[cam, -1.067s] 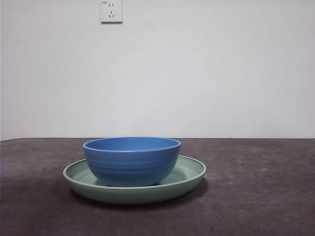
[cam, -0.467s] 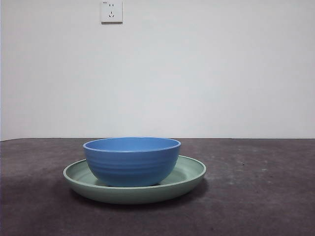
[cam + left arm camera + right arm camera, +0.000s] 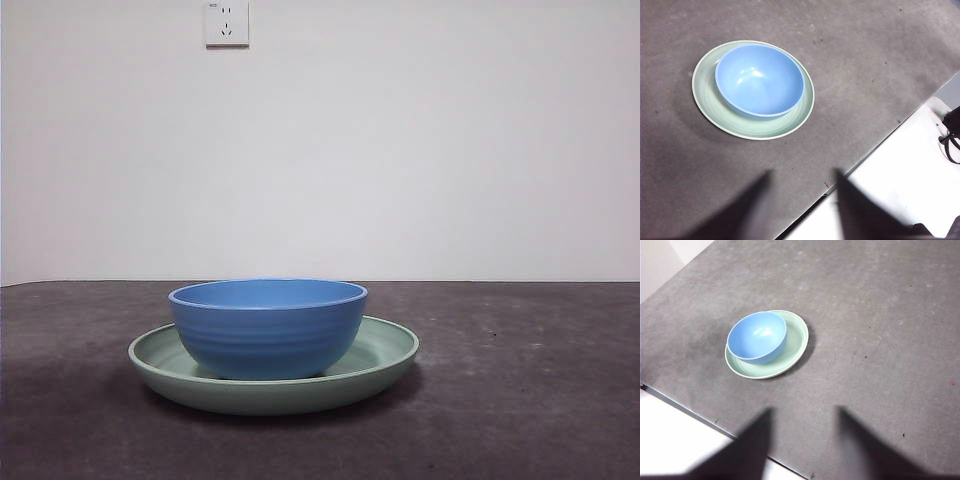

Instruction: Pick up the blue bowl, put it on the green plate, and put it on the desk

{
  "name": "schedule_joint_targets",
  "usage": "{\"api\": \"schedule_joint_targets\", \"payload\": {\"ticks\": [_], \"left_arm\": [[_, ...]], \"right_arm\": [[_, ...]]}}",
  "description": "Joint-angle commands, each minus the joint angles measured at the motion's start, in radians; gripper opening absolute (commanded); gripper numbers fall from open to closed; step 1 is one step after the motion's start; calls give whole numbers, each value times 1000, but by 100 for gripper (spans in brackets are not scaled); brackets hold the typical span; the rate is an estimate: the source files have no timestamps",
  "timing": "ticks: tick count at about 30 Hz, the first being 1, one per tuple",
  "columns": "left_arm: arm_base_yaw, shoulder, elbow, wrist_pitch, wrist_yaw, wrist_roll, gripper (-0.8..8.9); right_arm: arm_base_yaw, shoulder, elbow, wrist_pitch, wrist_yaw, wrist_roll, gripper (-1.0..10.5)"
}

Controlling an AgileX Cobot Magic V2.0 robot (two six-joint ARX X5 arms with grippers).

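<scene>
The blue bowl (image 3: 267, 328) stands upright on the green plate (image 3: 385, 352), set toward the plate's left side in the front view. The plate rests on the dark grey desk (image 3: 530, 400). The bowl (image 3: 760, 80) and plate (image 3: 707, 100) also show in the left wrist view, and the bowl (image 3: 757, 337) and plate (image 3: 795, 342) in the right wrist view. My left gripper (image 3: 802, 187) is open and empty, high above the desk's edge, well away from the bowl. My right gripper (image 3: 805, 425) is open and empty, also high and far from the bowl. Neither arm shows in the front view.
A white wall with a power socket (image 3: 227, 22) stands behind the desk. The desk's edge (image 3: 880, 145) runs near the left gripper, with a white floor beyond it. Another desk edge (image 3: 685, 407) lies below the right gripper.
</scene>
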Motion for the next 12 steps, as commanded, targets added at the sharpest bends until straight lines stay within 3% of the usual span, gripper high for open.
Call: {"api": "schedule_joint_targets", "payload": {"ticks": [1, 12], "left_arm": [[-6, 4, 10, 21, -3, -6, 25], [-6, 4, 10, 25, -3, -6, 26]], "right_arm": [[5, 2, 12, -71, 0, -11, 25], [5, 2, 13, -71, 0, -9, 25]]}}
